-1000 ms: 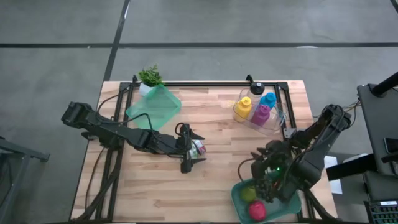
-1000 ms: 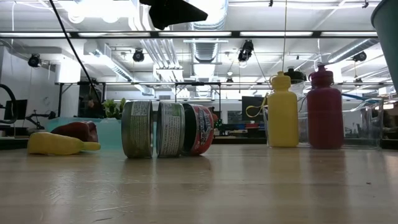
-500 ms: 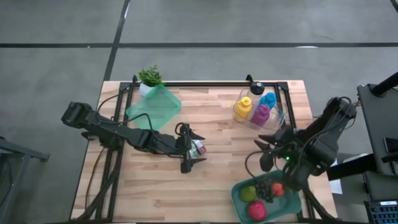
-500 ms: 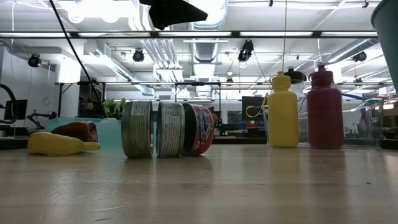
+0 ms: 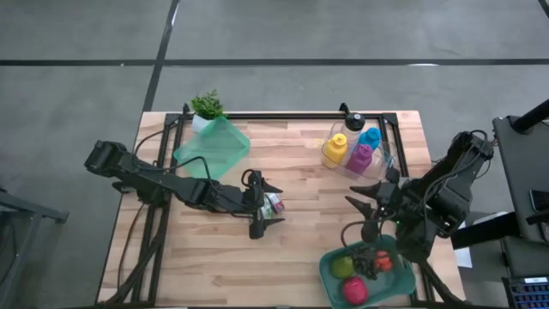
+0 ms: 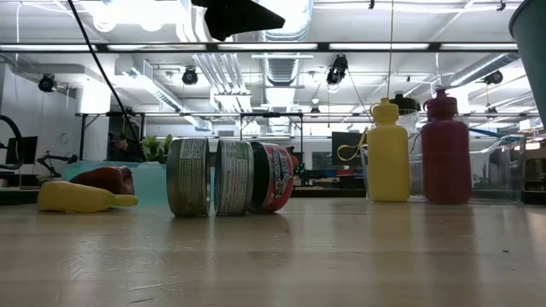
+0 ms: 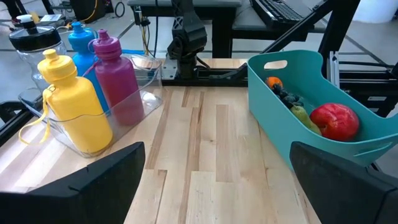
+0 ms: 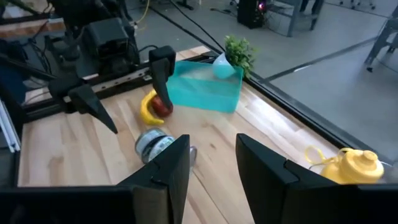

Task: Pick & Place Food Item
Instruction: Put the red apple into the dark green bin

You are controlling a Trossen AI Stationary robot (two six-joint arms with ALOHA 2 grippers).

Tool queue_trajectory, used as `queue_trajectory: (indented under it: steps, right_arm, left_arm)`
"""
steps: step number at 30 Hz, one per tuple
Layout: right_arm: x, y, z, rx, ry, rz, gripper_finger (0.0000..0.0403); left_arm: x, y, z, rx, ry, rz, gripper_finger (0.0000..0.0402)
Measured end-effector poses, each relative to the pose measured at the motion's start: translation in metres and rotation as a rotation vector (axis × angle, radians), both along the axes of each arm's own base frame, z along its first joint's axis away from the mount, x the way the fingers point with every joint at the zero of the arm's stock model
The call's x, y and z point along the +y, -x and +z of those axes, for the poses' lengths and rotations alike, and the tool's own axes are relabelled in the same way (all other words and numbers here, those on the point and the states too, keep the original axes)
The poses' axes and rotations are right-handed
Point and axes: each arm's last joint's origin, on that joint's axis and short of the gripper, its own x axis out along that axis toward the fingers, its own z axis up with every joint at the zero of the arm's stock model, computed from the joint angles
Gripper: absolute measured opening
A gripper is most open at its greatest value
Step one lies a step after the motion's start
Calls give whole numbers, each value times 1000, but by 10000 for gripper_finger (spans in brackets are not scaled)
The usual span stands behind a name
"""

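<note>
The next food to move looks like the cans (image 6: 230,176). They lie on their sides on the tabletop (image 5: 300,249), end to end in a short row near the middle. The left gripper (image 5: 264,204) is well above them. Its jaws are spread wide and hold nothing, and the cans sit below, between the fingers as seen from above. So the left arm is much nearer to the cans.

The right gripper (image 5: 367,215) hangs just above the near bin (image 5: 330,276), well apart from the cans. Its jaws have only a small gap, and there is nothing in it.

Now the count:
- Three cans: two with green labels and one red.
- One yellow banana (image 6: 77,198) and one red food (image 6: 107,179). I cannot tell what the red one is. Both lie by the far bin (image 5: 214,148).
- Two teal bins.
- Four foods in the near bin: a red apple (image 7: 334,120), a green fruit (image 5: 343,268), dark grapes (image 5: 367,260) and a small orange thing (image 7: 273,81).
- Four bottles (image 7: 68,102) in a clear tray: yellow, blue, purple and one with a black lid.
- One little plant (image 5: 207,106) at the back.

To grab a can, I think the jaws should close across its round side (not over its flat ends).
</note>
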Motion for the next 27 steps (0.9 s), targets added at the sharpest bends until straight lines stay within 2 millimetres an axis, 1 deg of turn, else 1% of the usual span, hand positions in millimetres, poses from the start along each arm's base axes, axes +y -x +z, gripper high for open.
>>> queue_trajectory:
  steps: [9, 27]
  right_arm:
    - [3, -2, -4, 24, 36, 9, 125]
    - [3, -3, -4, 18, 28, 8, 125]
  left_arm:
    - [0, 0, 0, 0, 0, 0, 400]
    - [0, 0, 0, 0, 0, 0, 400]
